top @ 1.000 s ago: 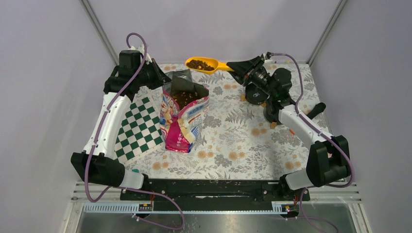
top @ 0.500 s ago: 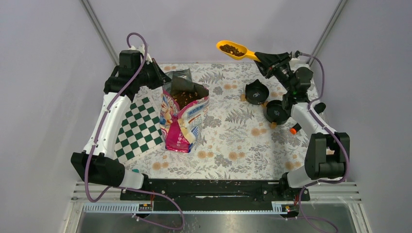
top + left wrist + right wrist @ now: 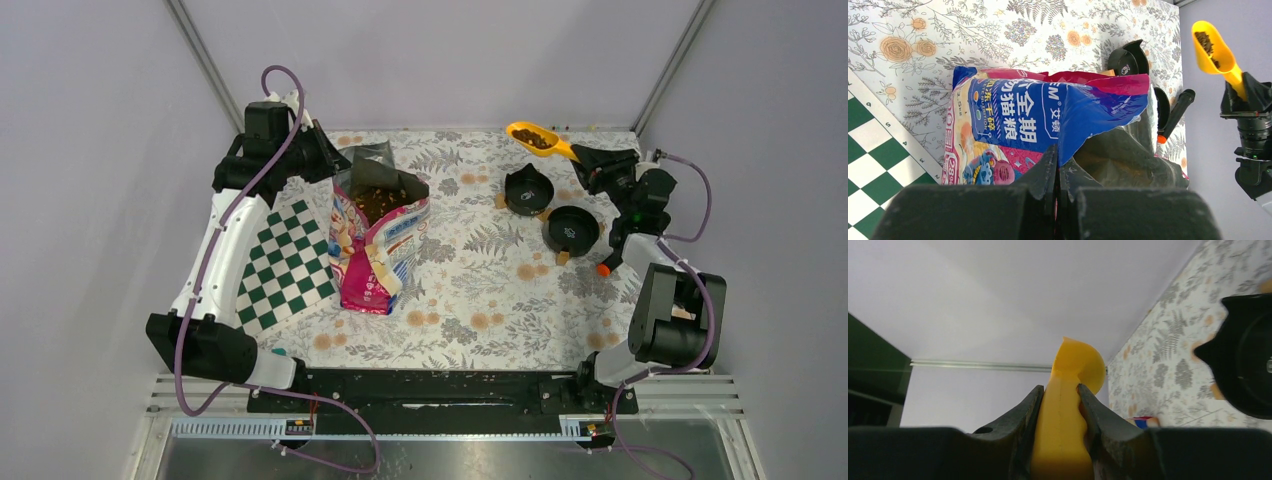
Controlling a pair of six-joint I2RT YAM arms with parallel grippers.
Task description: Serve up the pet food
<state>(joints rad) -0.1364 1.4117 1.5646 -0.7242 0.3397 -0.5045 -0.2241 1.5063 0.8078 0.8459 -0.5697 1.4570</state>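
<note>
The pet food bag (image 3: 372,250) stands open at the table's left-middle, with brown kibble (image 3: 384,199) showing inside. My left gripper (image 3: 1058,158) is shut on the bag's torn top edge (image 3: 1098,100). My right gripper (image 3: 1059,388) is shut on the handle of the orange scoop (image 3: 1063,415). In the top view the scoop (image 3: 534,137) hangs level at the back right, holding kibble (image 3: 531,136), just behind the farther black bowl (image 3: 527,189). A second black bowl (image 3: 571,229) sits nearer. In the left wrist view the scoop (image 3: 1214,49) shows at the upper right.
A green-and-white checkered mat (image 3: 285,265) lies left of the bag. A black stick with an orange tip (image 3: 604,268) lies right of the bowls, beside my right arm. Grey walls close in at the back and both sides.
My right arm has carried the filled scoop from behind the bag to the right, ending above the back right corner by the bowls. The left gripper and bag have not moved.
</note>
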